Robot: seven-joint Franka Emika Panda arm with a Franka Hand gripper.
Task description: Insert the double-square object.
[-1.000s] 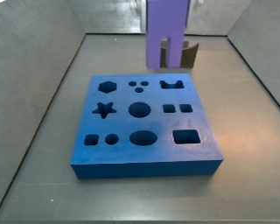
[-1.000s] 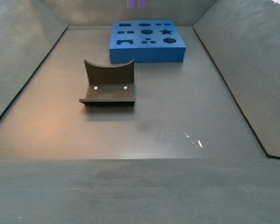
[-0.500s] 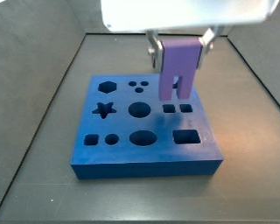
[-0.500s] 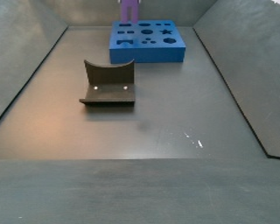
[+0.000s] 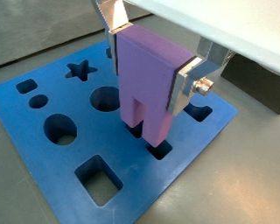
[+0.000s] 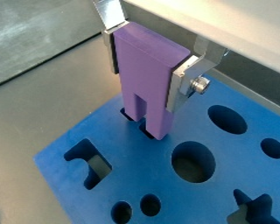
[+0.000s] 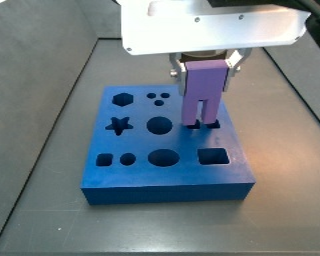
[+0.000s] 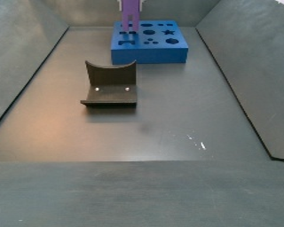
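Note:
The double-square object [image 7: 200, 95] is a tall lavender block with two prongs at its lower end. My gripper [image 7: 204, 72] is shut on its upper part and holds it upright. It stands over the blue board [image 7: 149, 172], at the pair of small square holes on the board's right side. In both wrist views the block [image 5: 149, 83] [image 6: 149, 79] has its prong tips just above these two holes. My gripper [image 5: 150, 70] [image 6: 146, 70] clamps its flat sides with silver fingers [image 5: 187, 83]. In a side view the block [image 8: 130, 18] shows only small, at the far end.
The blue board [image 5: 195, 140] [image 6: 136, 175] [image 8: 151, 55] has other holes: hexagon, star, circles, notched shape, large square. The dark fixture [image 8: 110, 84] stands on the grey floor well away from the board. Grey walls enclose the floor.
My gripper has come down with the lavender block, from above and behind the board to the pair of small square holes.

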